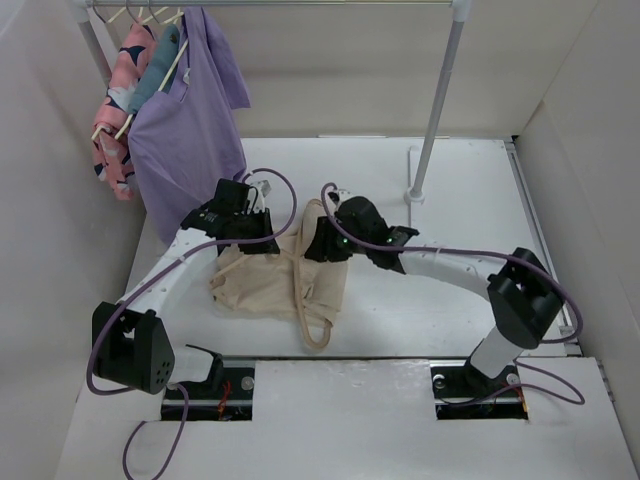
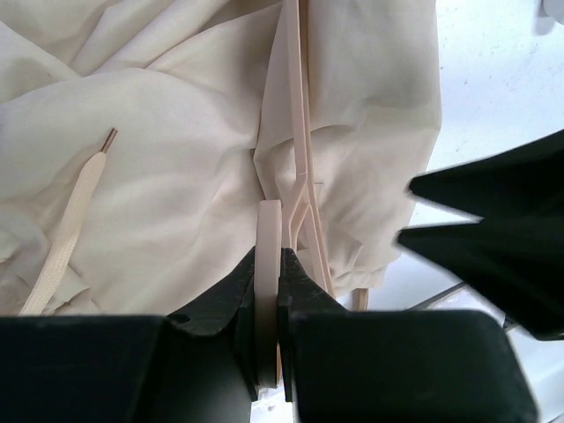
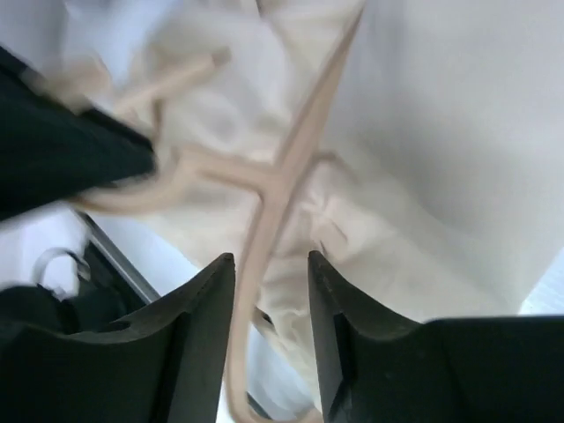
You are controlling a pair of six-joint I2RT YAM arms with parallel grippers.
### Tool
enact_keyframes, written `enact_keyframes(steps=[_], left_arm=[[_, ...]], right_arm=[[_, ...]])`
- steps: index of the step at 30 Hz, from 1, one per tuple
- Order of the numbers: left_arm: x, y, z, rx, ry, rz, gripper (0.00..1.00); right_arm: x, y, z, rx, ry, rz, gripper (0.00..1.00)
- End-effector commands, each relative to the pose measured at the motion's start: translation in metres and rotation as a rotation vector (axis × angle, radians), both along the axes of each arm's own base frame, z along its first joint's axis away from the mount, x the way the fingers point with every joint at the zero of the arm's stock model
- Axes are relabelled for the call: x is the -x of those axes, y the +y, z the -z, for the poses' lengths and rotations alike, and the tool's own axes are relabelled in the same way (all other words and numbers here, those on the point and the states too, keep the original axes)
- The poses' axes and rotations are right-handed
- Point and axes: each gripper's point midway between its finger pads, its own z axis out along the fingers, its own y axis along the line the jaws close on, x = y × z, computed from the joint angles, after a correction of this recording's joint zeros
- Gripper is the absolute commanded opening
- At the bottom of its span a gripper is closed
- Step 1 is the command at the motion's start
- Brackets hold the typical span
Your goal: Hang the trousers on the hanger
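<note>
The hanger is clenched in the left claw. In the left wrist view the two dark fingers press from both sides on a flat pale tab of it, and its thin arms run up from the grip across the cloth. The right claw is released, with its fingers standing apart. One thin arm of the hanger passes between them, close to the left finger; whether it touches cannot be told. Beyond that gap the arm meets a crossing bar, blurred in the right wrist view. Under both claws lie the trousers, a crumpled beige heap on the white bench, between the two arms and nearer the left one. The hanger lies over the heap's right side, and its curved end pokes out past the cloth's near edge. A flat drawstring with a brownish tip rests on the folds left of the left claw. From above, the two claws sit close together over the far edge of the heap. Behind the left arm, a purple shirt and a pink garment hang from the rail.
</note>
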Motion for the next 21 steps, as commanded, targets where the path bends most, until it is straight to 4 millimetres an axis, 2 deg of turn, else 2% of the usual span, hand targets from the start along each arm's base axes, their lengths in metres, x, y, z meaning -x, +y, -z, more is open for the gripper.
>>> enact_keyframes(steps=[1,2,4,5,6,8,9,10,12,13,14,15,16,17,18,19,21], left_arm=[[-0.002,0.004,-0.007,-0.029,-0.045,0.009,0.00],[-0.002,0.004,-0.007,-0.029,-0.045,0.009,0.00],[-0.005,0.006,-0.010,-0.038,-0.060,0.012,0.00],[-0.007,0.005,-0.014,-0.035,-0.070,0.012,0.00],[-0.004,0.002,-0.013,-0.037,-0.062,0.024,0.00],[-0.004,-0.001,-0.016,-0.034,-0.071,0.033,0.00],[-0.006,-0.002,-0.020,-0.032,-0.080,0.033,0.00],[-0.008,-0.002,-0.024,-0.028,-0.090,0.033,0.00],[-0.011,-0.003,-0.028,-0.029,-0.106,0.040,0.00],[-0.014,-0.004,-0.030,-0.028,-0.109,0.039,0.00],[-0.013,-0.007,-0.027,-0.019,-0.093,0.050,0.00],[-0.015,-0.010,-0.033,-0.013,-0.109,0.058,0.00],[-0.019,-0.014,-0.038,0.001,-0.113,0.068,0.00],[-0.019,-0.017,-0.039,0.008,-0.103,0.075,0.00],[-0.022,-0.018,-0.044,0.013,-0.117,0.075,0.00],[-0.027,-0.023,-0.054,0.034,-0.132,0.087,0.00],[-0.029,-0.034,-0.059,0.044,-0.135,0.137,0.00]], right_arm=[[-0.038,-0.013,-0.046,-0.034,-0.098,0.075,0.42],[-0.049,-0.011,-0.048,-0.038,-0.103,0.089,0.31],[-0.066,-0.012,-0.047,-0.033,-0.100,0.113,0.18],[-0.081,-0.012,-0.056,-0.047,-0.115,0.133,0.10],[-0.089,-0.011,-0.040,-0.029,-0.087,0.147,0.07],[-0.106,-0.009,-0.037,-0.032,-0.083,0.161,0.04],[-0.110,-0.005,-0.017,-0.019,-0.039,0.175,0.01],[-0.111,-0.002,-0.010,-0.017,-0.019,0.172,0.00],[-0.109,0.005,0.005,-0.026,0.018,0.150,0.00],[-0.101,0.011,0.024,-0.014,0.047,0.124,0.00],[-0.093,0.018,0.031,-0.020,0.069,0.104,0.00],[-0.073,0.028,0.044,-0.017,0.090,0.054,0.00],[-0.064,0.032,0.051,-0.019,0.103,0.046,0.00],[-0.056,0.035,0.057,-0.033,0.128,0.053,0.00],[-0.055,0.043,0.054,-0.082,0.105,0.053,0.00],[-0.048,0.040,0.064,-0.094,0.131,0.057,0.00],[-0.053,0.051,0.059,-0.147,0.131,0.054,0.00]])
